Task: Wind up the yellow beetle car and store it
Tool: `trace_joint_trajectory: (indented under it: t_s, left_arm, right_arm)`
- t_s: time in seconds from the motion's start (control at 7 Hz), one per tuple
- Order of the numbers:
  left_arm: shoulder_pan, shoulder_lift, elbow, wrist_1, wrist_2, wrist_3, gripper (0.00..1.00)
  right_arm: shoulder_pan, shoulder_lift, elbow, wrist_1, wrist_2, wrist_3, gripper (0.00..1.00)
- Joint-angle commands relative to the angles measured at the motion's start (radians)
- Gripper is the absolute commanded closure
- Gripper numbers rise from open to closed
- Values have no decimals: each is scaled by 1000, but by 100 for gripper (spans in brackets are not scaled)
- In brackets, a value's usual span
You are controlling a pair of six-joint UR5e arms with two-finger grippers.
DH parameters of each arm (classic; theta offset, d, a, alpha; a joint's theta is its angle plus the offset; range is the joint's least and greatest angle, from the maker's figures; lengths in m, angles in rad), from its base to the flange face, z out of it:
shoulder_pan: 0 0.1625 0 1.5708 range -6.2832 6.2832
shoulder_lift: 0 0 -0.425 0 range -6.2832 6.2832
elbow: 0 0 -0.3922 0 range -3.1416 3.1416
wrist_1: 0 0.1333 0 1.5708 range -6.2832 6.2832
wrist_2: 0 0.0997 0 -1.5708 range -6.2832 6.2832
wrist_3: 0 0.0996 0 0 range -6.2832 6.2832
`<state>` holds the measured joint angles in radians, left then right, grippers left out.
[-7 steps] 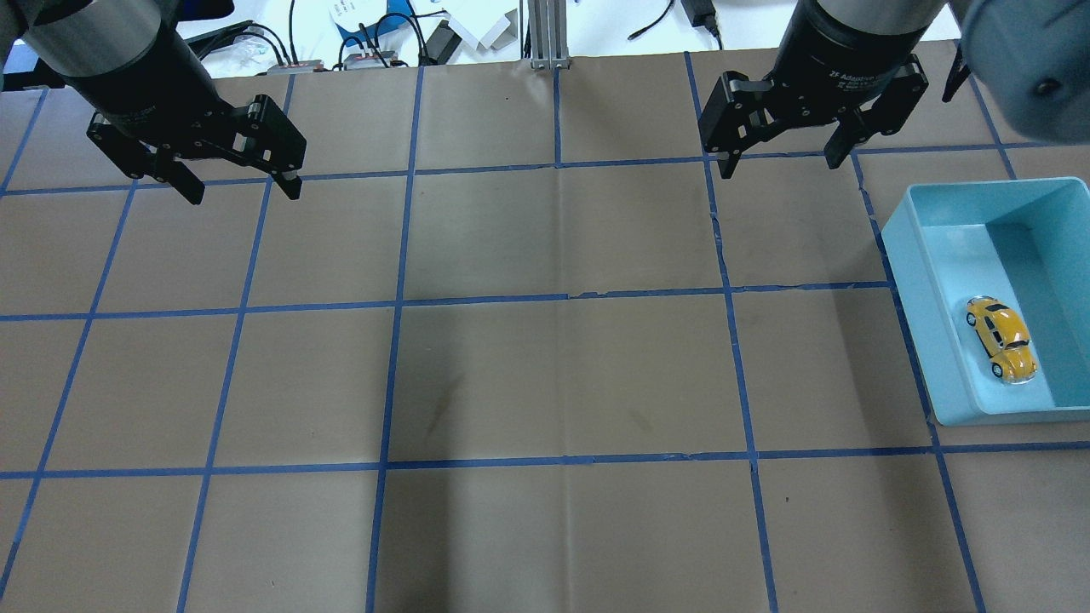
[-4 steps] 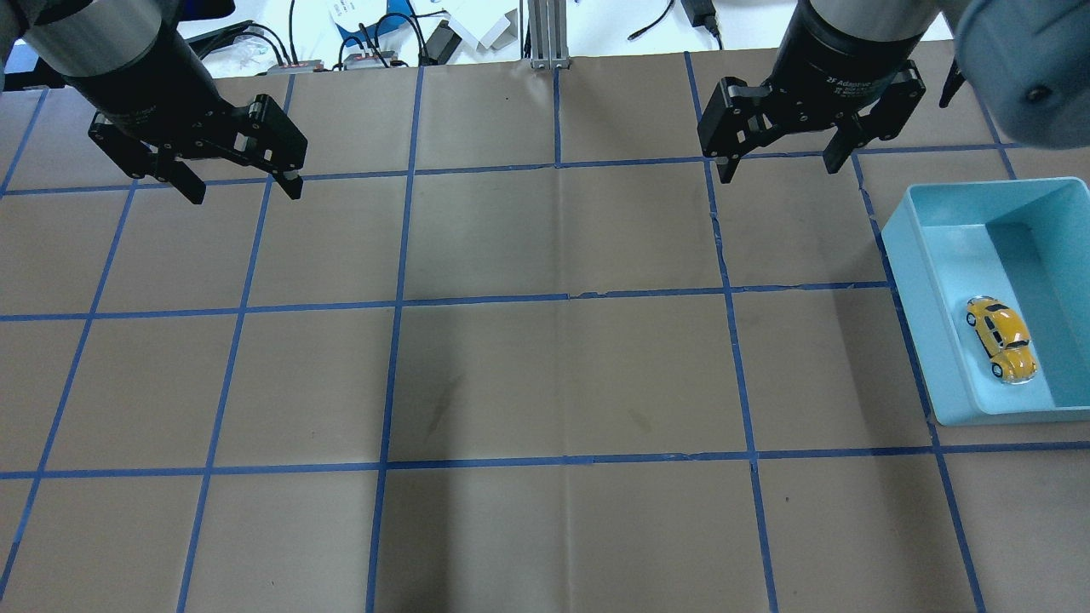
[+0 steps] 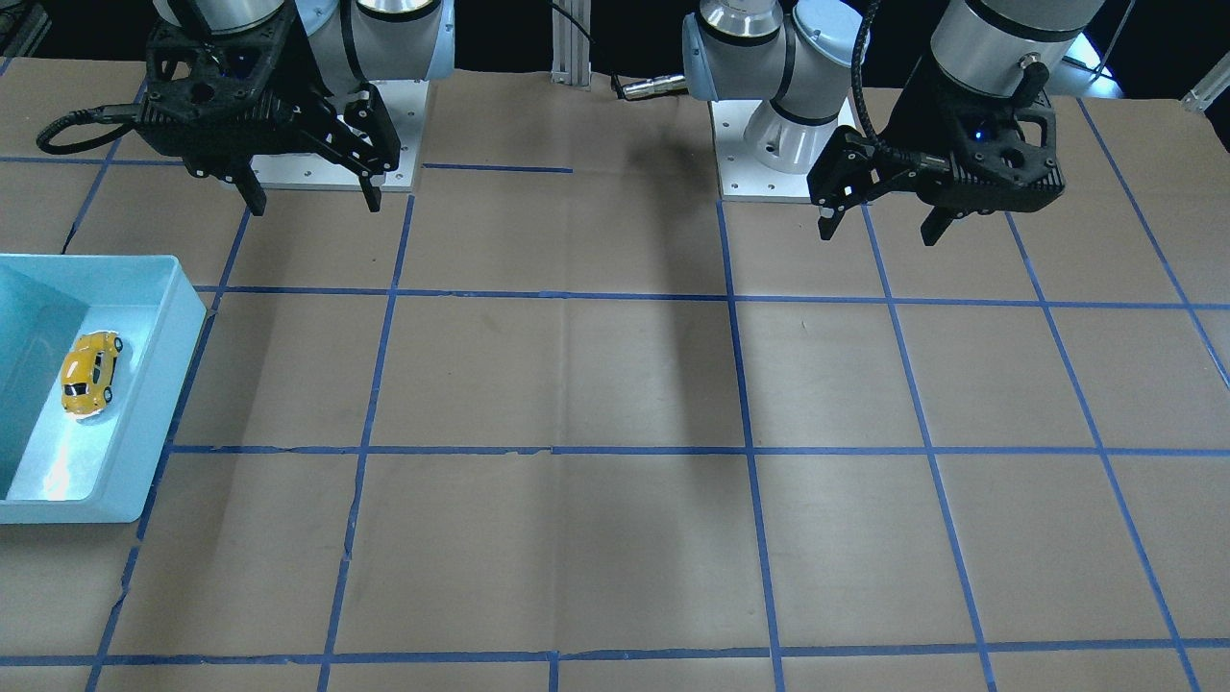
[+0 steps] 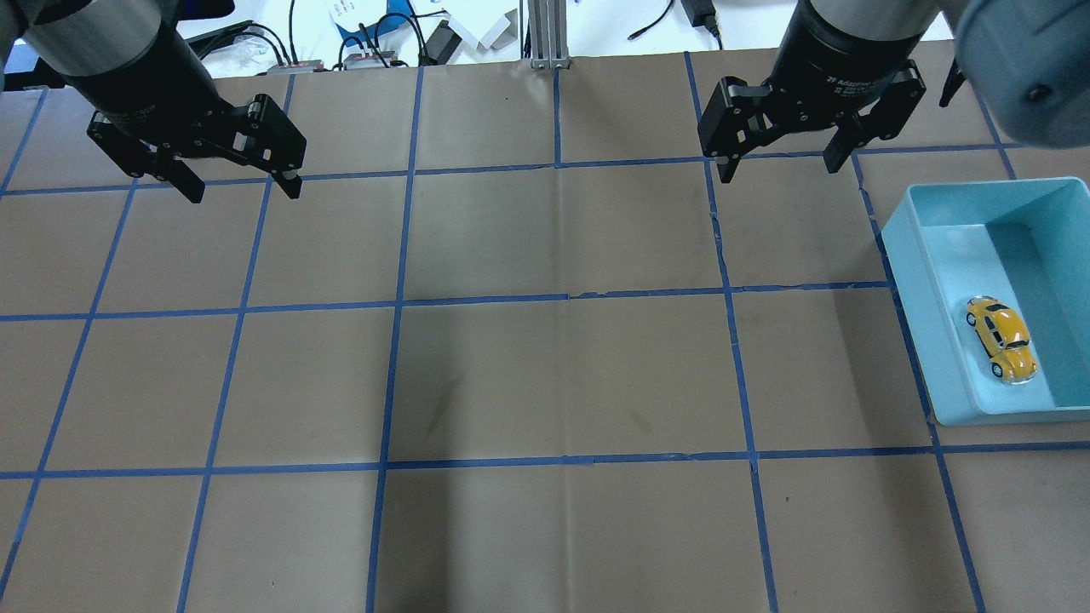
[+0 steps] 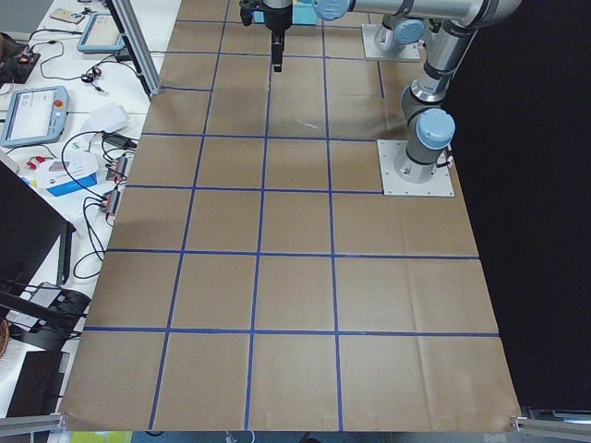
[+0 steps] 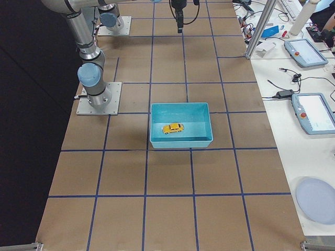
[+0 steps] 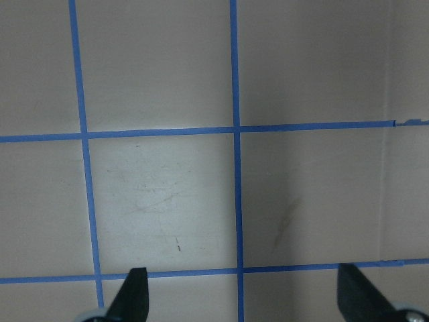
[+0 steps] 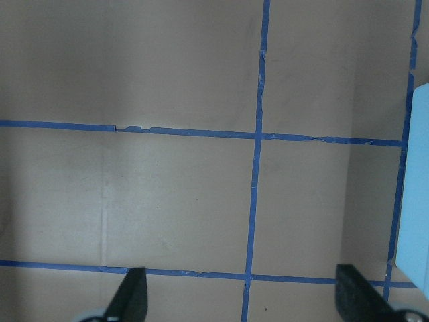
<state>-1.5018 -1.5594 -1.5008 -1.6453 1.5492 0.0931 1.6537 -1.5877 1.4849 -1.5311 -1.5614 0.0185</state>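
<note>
The yellow beetle car [image 4: 1001,338] lies inside a light blue bin [image 4: 915,281] at the table's right side; it also shows in the front view [image 3: 89,373] and the right side view [image 6: 172,128]. My right gripper [image 4: 779,166] is open and empty, raised over the table at the back, well clear of the bin. My left gripper [image 4: 243,189] is open and empty at the back left. In the front view the right gripper [image 3: 312,202] is on the left and the left gripper [image 3: 879,231] on the right. The wrist views show only open fingertips [image 7: 131,295] over taped paper, and the bin's edge in the right one.
The table is brown paper with a blue tape grid. The bin's edge [image 8: 419,194] shows in the right wrist view. Cables and devices lie beyond the table's far edge [image 4: 383,42]. Arm bases [image 3: 778,144] stand at the robot's side.
The right gripper has not moved in the overhead view. The left gripper, car and bin have not moved.
</note>
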Motion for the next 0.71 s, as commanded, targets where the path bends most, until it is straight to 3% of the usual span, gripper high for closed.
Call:
trace_joint_trajectory:
  t_s: [0.0, 0.57]
  left_arm:
    - [0, -4, -1, 1, -1, 4, 0]
    - [0, -2, -3, 5, 0, 7, 0]
  right_arm:
    - [0, -2, -3, 0, 0, 1, 0]
    - [-5, 0, -5, 2, 0, -3, 0]
